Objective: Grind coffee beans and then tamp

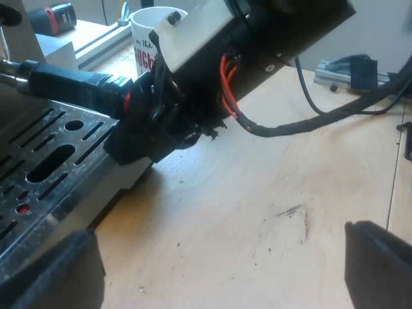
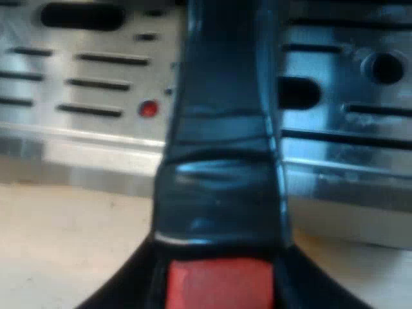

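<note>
The holder's dark handle (image 1: 64, 82) sticks out from the espresso machine above the slotted metal drip tray (image 1: 51, 161). My right gripper (image 1: 145, 112) is shut around the handle's outer end, where a red band shows. In the right wrist view, the handle (image 2: 222, 161) runs straight away from the camera toward the drip tray (image 2: 90, 84). Its red end (image 2: 219, 283) sits between my right gripper's black fingers (image 2: 129, 290). My left gripper (image 1: 215, 261) hangs open over the bare wooden table (image 1: 257, 193), holding nothing, a short way from the tray's edge.
A white mug (image 1: 151, 38) with red lettering stands behind my right arm, near the machine. A black and red object (image 1: 55, 18) lies on a grey ledge beyond it. A metal rail with a dark clamp (image 1: 347, 69) lies at the table's far side.
</note>
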Available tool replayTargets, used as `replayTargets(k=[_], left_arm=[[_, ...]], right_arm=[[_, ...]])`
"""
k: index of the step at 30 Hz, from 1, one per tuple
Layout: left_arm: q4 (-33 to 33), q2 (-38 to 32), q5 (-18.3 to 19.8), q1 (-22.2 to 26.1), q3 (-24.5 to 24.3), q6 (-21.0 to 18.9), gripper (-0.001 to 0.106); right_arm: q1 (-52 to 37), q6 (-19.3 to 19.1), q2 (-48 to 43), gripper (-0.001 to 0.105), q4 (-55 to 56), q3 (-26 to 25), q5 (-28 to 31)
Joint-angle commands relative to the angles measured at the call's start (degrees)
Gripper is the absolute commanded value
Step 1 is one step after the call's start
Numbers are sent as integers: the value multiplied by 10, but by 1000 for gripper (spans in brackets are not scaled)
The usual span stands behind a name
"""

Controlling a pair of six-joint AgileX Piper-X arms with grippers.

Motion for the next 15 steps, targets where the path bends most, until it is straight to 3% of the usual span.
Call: replayTargets(k=[1, 12, 15], left_arm=[[-9, -3, -1, -3, -2, 0, 78], [-9, -3, -1, -3, -2, 0, 78], [-9, -3, -1, -3, -2, -3, 78]], right_arm=[[3, -7, 0, 0, -5, -4, -19], [49, -5, -9, 0, 0, -4, 5], [82, -2, -23, 0, 22, -4, 65]])
